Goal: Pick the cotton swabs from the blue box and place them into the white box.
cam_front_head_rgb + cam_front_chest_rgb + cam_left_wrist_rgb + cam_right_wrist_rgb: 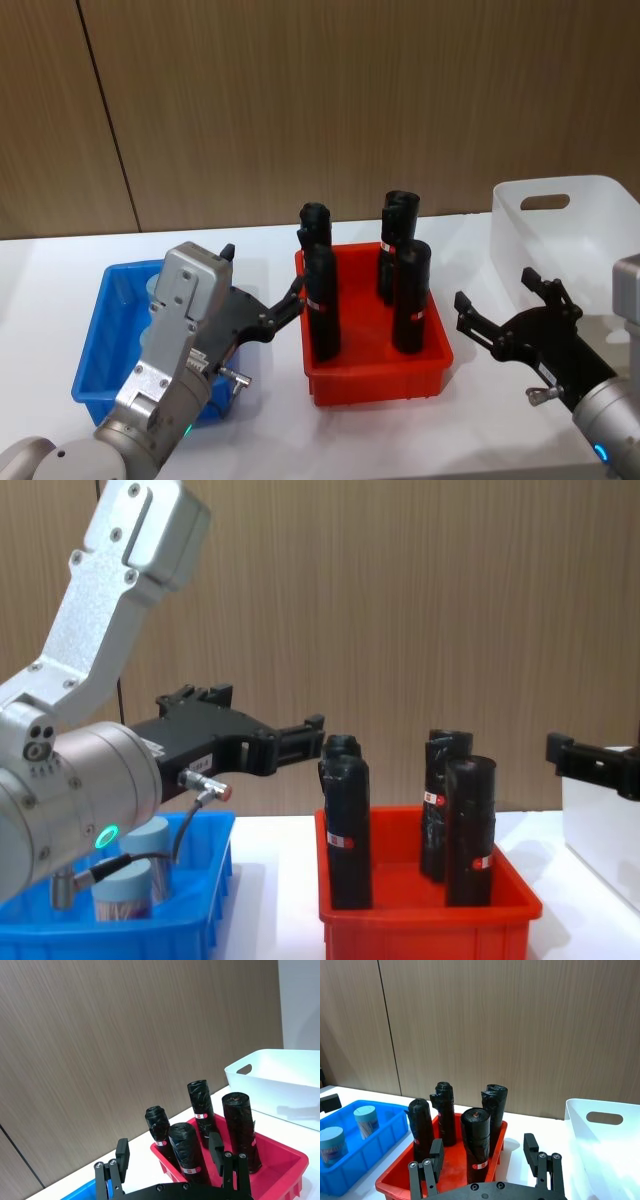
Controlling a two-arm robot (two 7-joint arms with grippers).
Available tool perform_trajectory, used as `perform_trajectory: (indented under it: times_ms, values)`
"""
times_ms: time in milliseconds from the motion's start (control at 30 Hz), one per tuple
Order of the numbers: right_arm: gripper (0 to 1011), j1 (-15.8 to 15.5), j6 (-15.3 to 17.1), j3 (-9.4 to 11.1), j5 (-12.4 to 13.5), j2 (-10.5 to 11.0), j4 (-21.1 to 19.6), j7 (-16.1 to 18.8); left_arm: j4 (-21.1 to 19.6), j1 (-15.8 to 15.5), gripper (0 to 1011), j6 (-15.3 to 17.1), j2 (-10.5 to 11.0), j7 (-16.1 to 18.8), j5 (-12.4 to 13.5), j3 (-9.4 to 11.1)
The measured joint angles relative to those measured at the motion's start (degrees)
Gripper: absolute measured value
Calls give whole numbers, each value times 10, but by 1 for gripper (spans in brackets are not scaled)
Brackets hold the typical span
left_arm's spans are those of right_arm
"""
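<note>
Centring the left tool (262, 278), fingers spread, over one cotton swabs (366, 1121) jar inside the blue box (100, 340) matters; right tool (495, 288) idles well right of that box, likewise spread.

Seen from my rig's wrist cam: right gripper (483, 1145) hangs w/ fingers (436, 1159) spread wide, facing the red bin (395, 1176), where 4 black rolls (477, 1142) stand upright. On one side of the bin, the blue box (375, 1152) holds 2 cotton swabs (366, 1121), lids up, set apart. On the other side, the white box (600, 1155), handle cutout (604, 1118) near its rim. Wood-panel wall (520, 1020) behind.
</note>
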Motion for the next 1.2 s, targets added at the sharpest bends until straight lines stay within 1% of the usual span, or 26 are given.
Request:
perform_trajectory:
  times_ms: [1200]
  values:
    - [1002,0,0,0,0,0,0,0,0,0,1004,0,0,0,0,0]
